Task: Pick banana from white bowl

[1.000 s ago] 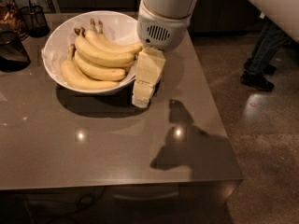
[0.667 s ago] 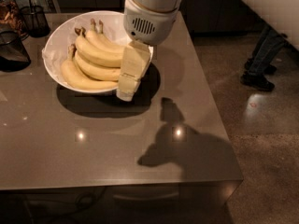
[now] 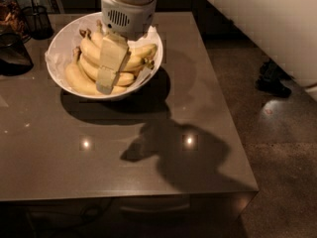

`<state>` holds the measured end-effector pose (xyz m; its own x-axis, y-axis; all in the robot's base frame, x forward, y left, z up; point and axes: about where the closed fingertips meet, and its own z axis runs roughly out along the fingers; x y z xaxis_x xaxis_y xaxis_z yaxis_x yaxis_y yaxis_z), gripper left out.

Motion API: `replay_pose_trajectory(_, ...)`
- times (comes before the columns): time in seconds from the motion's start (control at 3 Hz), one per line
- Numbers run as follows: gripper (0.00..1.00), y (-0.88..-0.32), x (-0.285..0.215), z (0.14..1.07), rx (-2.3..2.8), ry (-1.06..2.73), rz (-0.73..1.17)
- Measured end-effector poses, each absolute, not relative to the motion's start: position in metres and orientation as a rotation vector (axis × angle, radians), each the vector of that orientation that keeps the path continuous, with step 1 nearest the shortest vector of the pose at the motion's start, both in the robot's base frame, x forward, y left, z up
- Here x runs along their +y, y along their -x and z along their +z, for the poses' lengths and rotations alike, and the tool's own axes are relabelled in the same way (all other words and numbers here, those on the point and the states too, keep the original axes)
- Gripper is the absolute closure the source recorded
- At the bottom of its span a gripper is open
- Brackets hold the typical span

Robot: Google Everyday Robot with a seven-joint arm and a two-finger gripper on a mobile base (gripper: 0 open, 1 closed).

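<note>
— Where was the item logged?
— Banana (image 3: 81, 81) was logged inside white bowl (image 3: 58, 46), partly covered by gripper (image 3: 105, 86) poised over the pile; its grip could not be told. Mesh cup (image 3: 37, 21) was recorded beyond, on table (image 3: 124, 172).

Dim, warm light from overhead here: the gripper (image 3: 107, 81), low over the white bowl (image 3: 58, 42), throws a big dark shadow forward across the table (image 3: 49, 167). The bowl shades the surface under it, and two small glare spots glint on the tabletop.

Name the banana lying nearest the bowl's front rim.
The outermost banana, hugging the front-left wall of the bowl; the others lie behind it. The gripper hangs over it.
</note>
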<state>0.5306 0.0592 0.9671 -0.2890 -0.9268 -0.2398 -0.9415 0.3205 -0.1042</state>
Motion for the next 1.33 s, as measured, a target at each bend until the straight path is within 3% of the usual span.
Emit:
replay_pose_trajectory(0.67,0.22,-0.568,0.073,0.96,2.415,1.619,0.106)
replay_pose_trajectory(1.33,0.28,-0.581,0.086,0.966,2.412,1.594,0.091)
